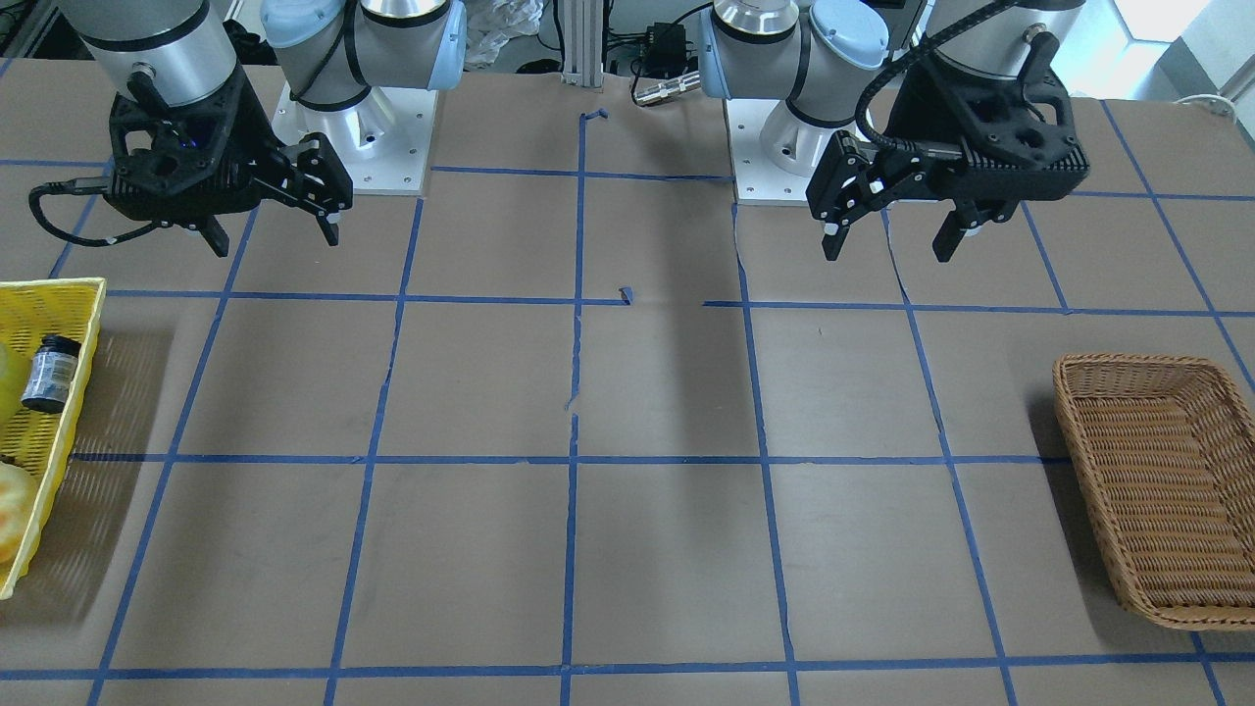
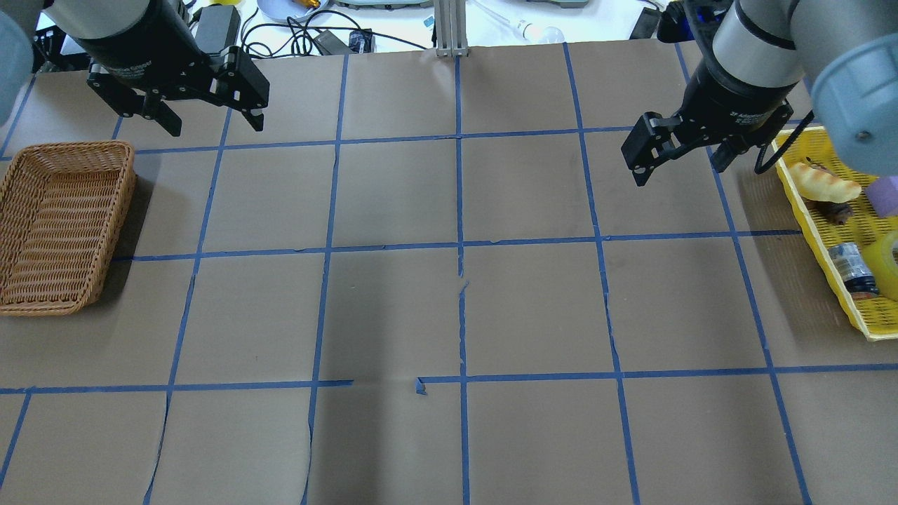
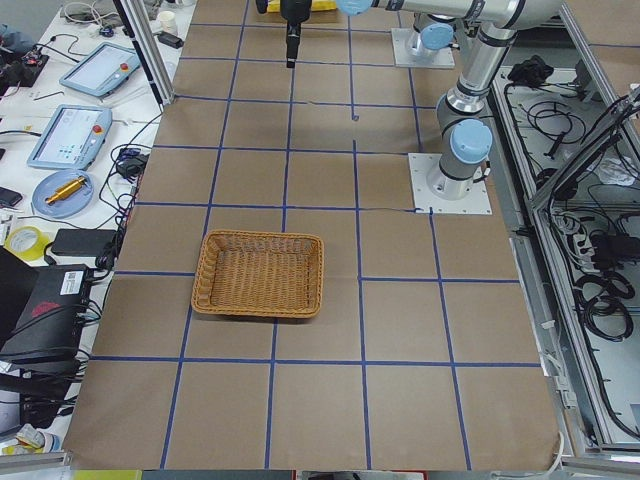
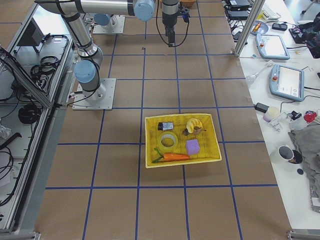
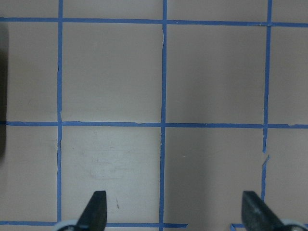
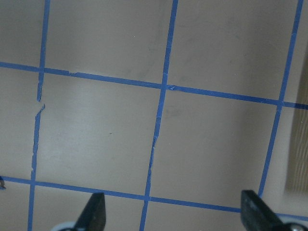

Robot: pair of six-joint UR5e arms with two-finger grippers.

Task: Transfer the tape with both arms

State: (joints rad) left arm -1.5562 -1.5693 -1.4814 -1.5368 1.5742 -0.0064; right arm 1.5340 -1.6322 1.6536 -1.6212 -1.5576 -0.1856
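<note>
Tape lies flat in the yellow basket at the robot's right end of the table. The dark jar is just behind it, and the carrot and purple block are close by. It isn't picked yet, so I'd call this the very start. Right gripper hangs over the table beside that basket, jaws wide, nothing in them. Left gripper is the same, wide and empty, near the wicker basket. Risks as I see them: the basket is crowded, so a wide finger could catch the carrot or jar going down, or clip the basket wall. The roll is flat, so a pinch across the outer rim may slip. At handover, if left closes on too little ring before right lets go, it drops mid-table. Only the right-side view gives me the whole roll. Overhead clips it at the frame edge, and in the front view I can't pick it out for sure. Both wrist views show just grid and fingertips, no tape.
</note>
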